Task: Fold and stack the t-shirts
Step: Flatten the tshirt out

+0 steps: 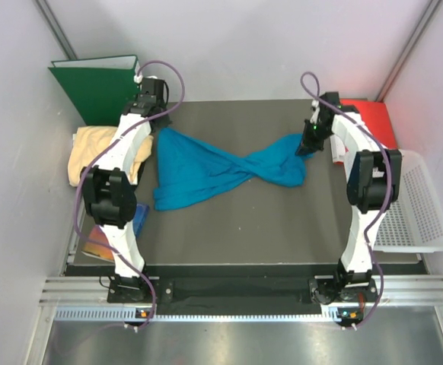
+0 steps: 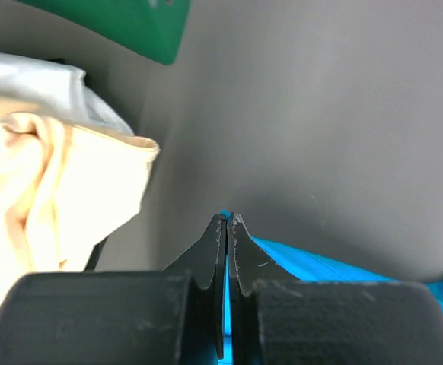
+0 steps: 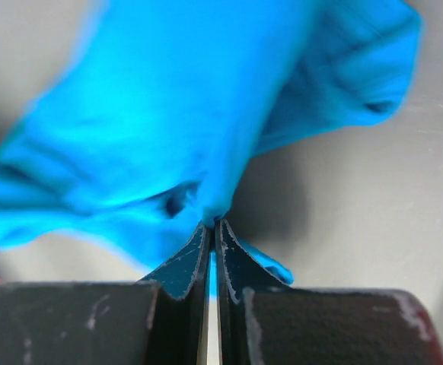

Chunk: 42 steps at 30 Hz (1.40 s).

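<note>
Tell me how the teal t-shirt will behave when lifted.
Probably very floppy: the teal t-shirt lies twisted and bunched between the two pinch points, so its middle should sag when raised. Likely light, since thin cloth fits between shut jaws. It may slip, as each pair of jaws holds only a small bit of edge.

One teal t-shirt [image 1: 199, 171], one yellow t-shirt [image 1: 92, 146], one green binder [image 1: 92, 84], one red folder [image 1: 374, 122], one white basket [image 1: 423, 205].

1. A robot lab test cell.
2. Plain white walls [image 1: 244, 46] box in one dark table [image 1: 244, 220].
3. The left arm [image 1: 119, 163] and right arm [image 1: 366, 182] are bolted to an aluminium rail [image 1: 77, 289].
4. Cables [image 1: 164, 72] loop along both.
</note>
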### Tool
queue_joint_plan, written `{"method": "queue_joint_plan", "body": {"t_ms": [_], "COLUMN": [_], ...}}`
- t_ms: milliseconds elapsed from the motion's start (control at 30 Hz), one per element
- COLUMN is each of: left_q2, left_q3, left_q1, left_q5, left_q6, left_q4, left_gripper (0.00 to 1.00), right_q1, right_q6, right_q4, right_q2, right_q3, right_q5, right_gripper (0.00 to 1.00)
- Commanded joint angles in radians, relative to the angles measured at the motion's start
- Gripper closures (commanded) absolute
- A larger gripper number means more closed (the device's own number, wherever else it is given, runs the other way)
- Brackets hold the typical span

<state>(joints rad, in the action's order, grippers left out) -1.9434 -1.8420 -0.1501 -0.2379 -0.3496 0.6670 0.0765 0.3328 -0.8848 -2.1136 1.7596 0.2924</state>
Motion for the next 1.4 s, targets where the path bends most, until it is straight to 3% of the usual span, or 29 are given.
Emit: {"method": "queue_joint_plan", "body": {"t_ms": [0, 100, 200, 433, 500, 533, 633, 700, 900, 1233, 1367], "left_q2": [0.138, 0.192, 0.15, 0.012, -0.006, -0.017, -0.025, -0.02, 0.015, 0.006, 0.001], "left_q3": [0.01, 0.062, 0.008, -0.143, -0.167, -0.168, -0.148, -0.12, -0.05, -0.037, -0.031], "left_q1": [0.006, 0.009, 0.014, 0.014, 0.014, 0.014, 0.012, 0.012, 0.012, 0.012, 0.012], "left_q5": [-0.103, -0.15, -0.147, -0.094, -0.071, -0.048, -0.014, -0.002, 0.003, 0.011, 0.015], "left_q6": [-0.002, 0.006, 0.015, 0.015, 0.015, 0.015, 0.014, 0.014, 0.008, 0.027, 0.027], "left_q4": [-0.007, -0.052, -0.038, -0.009, 0.002, 0.006, 0.013, 0.013, -0.012, -0.015, -0.017], "left_gripper": [1.0, 1.0, 1.0, 1.0, 1.0, 1.0, 1.0, 1.0, 1.0, 1.0, 1.0], "right_q1": [0.003, -0.023, -0.069, -0.118, -0.118, -0.112, -0.093, -0.086, -0.084, -0.084, -0.084], "right_q6": [-0.058, 0.019, 0.107, 0.259, 0.297, 0.302, 0.281, 0.253, 0.201, 0.19, 0.216], "right_q4": [0.058, 0.214, 0.343, 0.541, 0.546, 0.546, 0.544, 0.546, 0.51, 0.409, 0.393], "right_q2": [0.217, 0.299, 0.294, 0.04, -0.047, -0.066, -0.054, 0.002, 0.101, 0.116, 0.084], "right_q3": [0.098, 0.029, -0.018, 0.078, 0.156, 0.176, 0.178, 0.126, -0.027, -0.124, -0.115], "right_q5": [0.192, 0.261, 0.246, 0.142, 0.13, 0.114, 0.055, 0.042, 0.103, 0.165, 0.188], "right_gripper": [1.0, 1.0, 1.0, 0.98, 0.76, 0.52, 0.19, 0.13, 0.16, 0.45, 0.5]}}
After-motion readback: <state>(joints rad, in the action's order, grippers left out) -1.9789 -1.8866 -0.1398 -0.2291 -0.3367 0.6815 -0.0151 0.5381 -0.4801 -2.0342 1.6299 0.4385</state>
